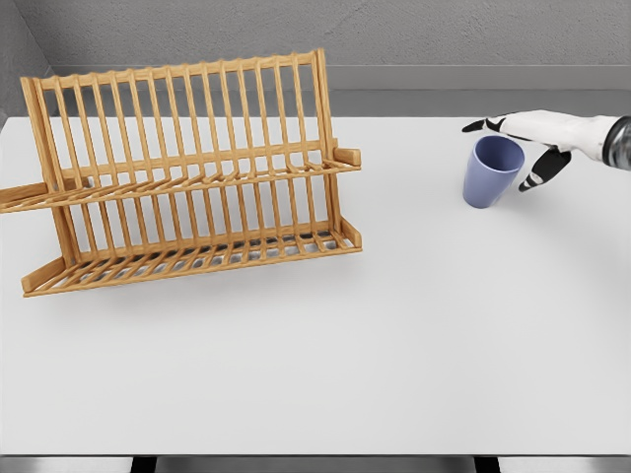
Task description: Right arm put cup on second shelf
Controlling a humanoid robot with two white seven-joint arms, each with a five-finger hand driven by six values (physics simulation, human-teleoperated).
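A blue cup (490,172) stands upright on the white table (394,325), right of centre near the back. My right hand (523,148) reaches in from the right edge and hovers just behind and beside the cup, fingers spread and not closed around it. Whether a fingertip touches the cup's rim is unclear. A wooden two-tier dish rack (187,172) stands at the left; its upper shelf (197,182) runs across its middle height, the lower shelf (197,258) sits near the table.
The rack's slats rise high at the back left. The table's far edge meets a grey wall (394,39). Open table surface lies between the rack and the cup.
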